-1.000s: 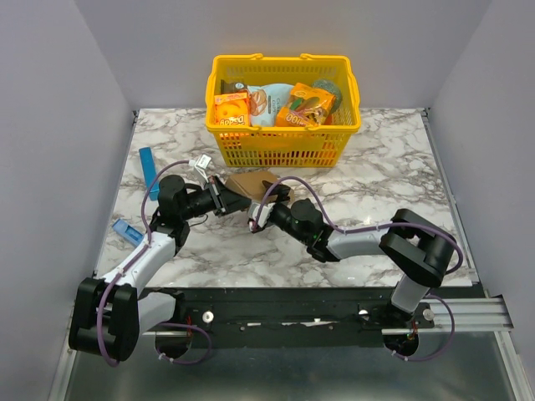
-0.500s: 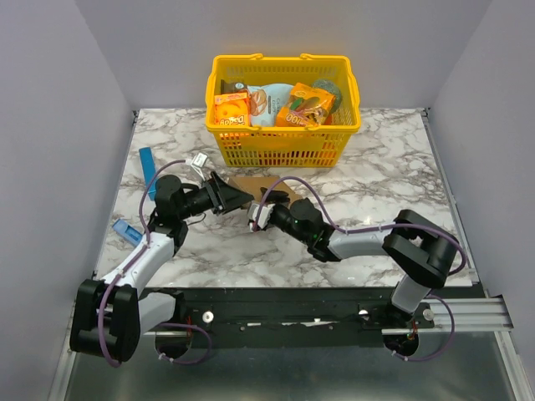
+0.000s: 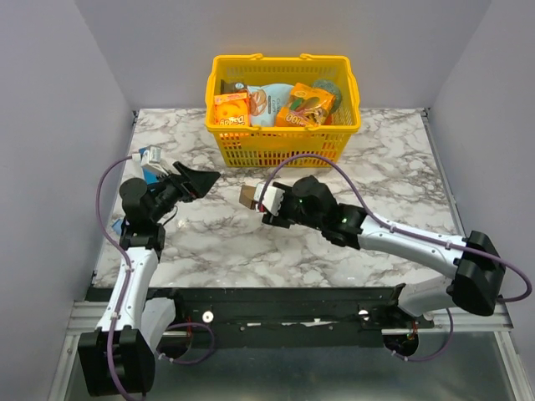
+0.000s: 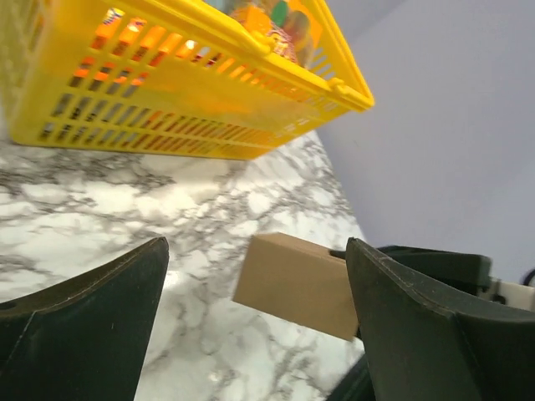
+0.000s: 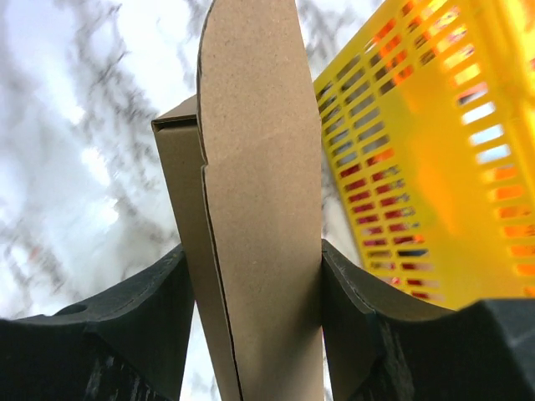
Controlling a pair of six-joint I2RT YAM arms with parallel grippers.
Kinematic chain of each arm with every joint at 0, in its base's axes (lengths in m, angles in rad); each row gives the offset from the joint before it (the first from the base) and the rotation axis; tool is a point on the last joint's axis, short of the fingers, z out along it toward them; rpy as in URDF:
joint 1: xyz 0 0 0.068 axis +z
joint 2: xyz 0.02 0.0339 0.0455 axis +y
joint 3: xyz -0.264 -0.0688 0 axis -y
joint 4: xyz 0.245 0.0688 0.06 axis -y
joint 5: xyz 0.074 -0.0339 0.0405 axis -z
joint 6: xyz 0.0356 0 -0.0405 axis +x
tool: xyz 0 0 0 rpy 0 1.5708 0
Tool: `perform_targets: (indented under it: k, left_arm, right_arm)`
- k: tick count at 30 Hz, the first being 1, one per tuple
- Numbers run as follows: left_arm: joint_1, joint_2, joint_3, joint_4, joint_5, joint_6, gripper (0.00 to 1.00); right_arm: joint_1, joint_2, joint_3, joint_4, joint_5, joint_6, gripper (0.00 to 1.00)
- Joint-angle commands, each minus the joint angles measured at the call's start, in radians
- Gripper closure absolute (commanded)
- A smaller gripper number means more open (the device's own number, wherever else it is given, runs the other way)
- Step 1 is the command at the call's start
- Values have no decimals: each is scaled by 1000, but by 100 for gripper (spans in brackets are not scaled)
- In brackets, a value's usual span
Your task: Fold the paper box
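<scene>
The right end effector [image 5: 255,317] clamps the paper box [image 5: 251,167], a smooth, matte brown cardboard carton with crisp folded edges and one rounded flap. It sits near the middle of the veined marble desk [image 3: 393,175], at 6 o'clock from the yellow lattice-walled plastic basket [image 3: 284,146]. The left end effector [image 3: 199,178], at the box's 9 o'clock, gapes wide and holds nothing.

I see the paper box [image 3: 248,197], a small plain brown carton with one rounded flap standing up, clamped between the right gripper [image 3: 258,201] fingers, near the yellow basket [image 3: 280,147].
</scene>
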Motion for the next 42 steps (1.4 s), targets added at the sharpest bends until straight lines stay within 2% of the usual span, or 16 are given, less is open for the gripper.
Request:
perform_targets:
  k: [1,6,7,12,15,18,23,28,35,37,38,42]
  left_arm:
    - [3,-43,-1,-166,-151,232,9]
    - [-56,-118,-116,-52,-230,232,12]
    - [-61,-132,-132,-43,-256,252,12]
    - [-230,-174,-255,113,-280,330,19]
    - [-276,-163,-356,260,-296,393,19]
    - [-296,-113,-415,368,-229,455,19]
    - [-414,-25,-343,246,-269,586,21]
    - [-428,-40,-337,236,-295,602,21]
    - [-436,-50,-337,201,-309,608,21]
    - [-442,-36,-331,189,-307,613,20]
    - [-445,-33,-326,181,-307,613,19]
    - [-455,-24,-318,181,-318,626,16]
  right_arm:
    - [2,33,130,-510,-34,93,51]
    - [-27,101,286,-820,-151,121,51]
    - [-34,107,308,-838,-162,121,51]
    - [-129,174,345,-920,-283,107,50]
    - [-170,234,343,-917,-272,83,48]
    - [-198,286,368,-917,-278,67,48]
    - [-204,343,395,-880,-271,41,49]
    - [-204,314,360,-735,-274,18,48]
    - [-202,415,447,-719,-304,-14,46]
    - [-202,444,466,-720,-301,-17,42]
    - [-204,449,472,-719,-297,-17,35]
    - [-204,423,451,-661,-248,-5,20]
